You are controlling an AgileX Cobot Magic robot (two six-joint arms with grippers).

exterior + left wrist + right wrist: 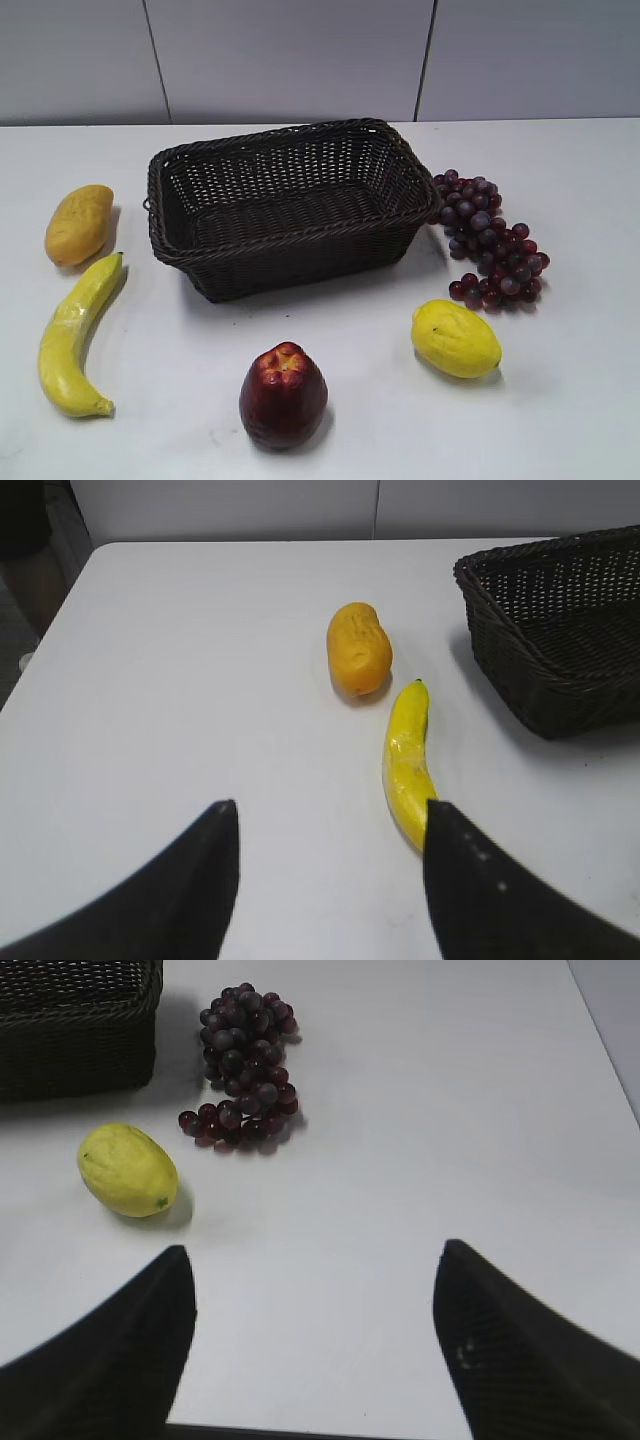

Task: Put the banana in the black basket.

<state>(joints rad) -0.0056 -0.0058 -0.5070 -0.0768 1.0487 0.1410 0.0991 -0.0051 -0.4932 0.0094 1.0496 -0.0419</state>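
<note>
The banana point(72, 335) lies on the white table at the front left, its dark-tipped end toward the black basket point(290, 255). In the left wrist view the banana point(406, 762) lies ahead and right of my open, empty left gripper point(330, 815); its near end is hidden behind the right finger. The basket's corner point(560, 630) shows at that view's upper right. My right gripper point(312, 1260) is open and empty over bare table; the basket's corner point(75, 1020) shows at upper left. Neither gripper shows in the exterior view.
A yellow-orange mango point(78, 224) lies beyond the banana, also in the left wrist view point(359, 648). A red apple point(283, 394) stands at the front middle. A lemon point(455, 338) and dark grapes point(492, 243) lie right of the basket, both in the right wrist view.
</note>
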